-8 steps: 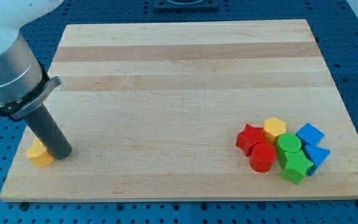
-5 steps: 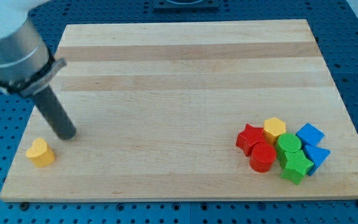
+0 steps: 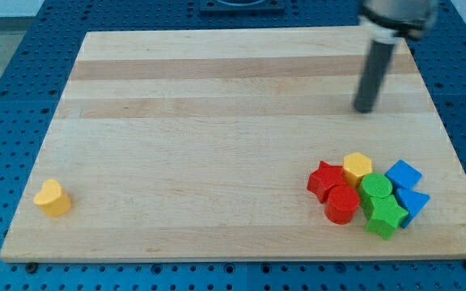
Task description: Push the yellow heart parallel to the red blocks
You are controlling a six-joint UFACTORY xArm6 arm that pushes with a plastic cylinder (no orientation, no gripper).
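The yellow heart (image 3: 52, 198) lies near the board's bottom left corner. A red star (image 3: 324, 179) and a red cylinder (image 3: 341, 204) sit in a cluster at the bottom right. My tip (image 3: 365, 109) is at the upper right of the board, far from the heart and above the cluster, touching no block.
The cluster also holds a yellow hexagon (image 3: 357, 168), a green cylinder (image 3: 375, 187), a green star (image 3: 384, 217), a blue cube (image 3: 404, 175) and a blue triangle (image 3: 413, 202). The wooden board (image 3: 217, 97) lies on a blue perforated table.
My tip has left the yellow heart and swept from the board's left side across to the upper right. The heart and the cluster have not moved.
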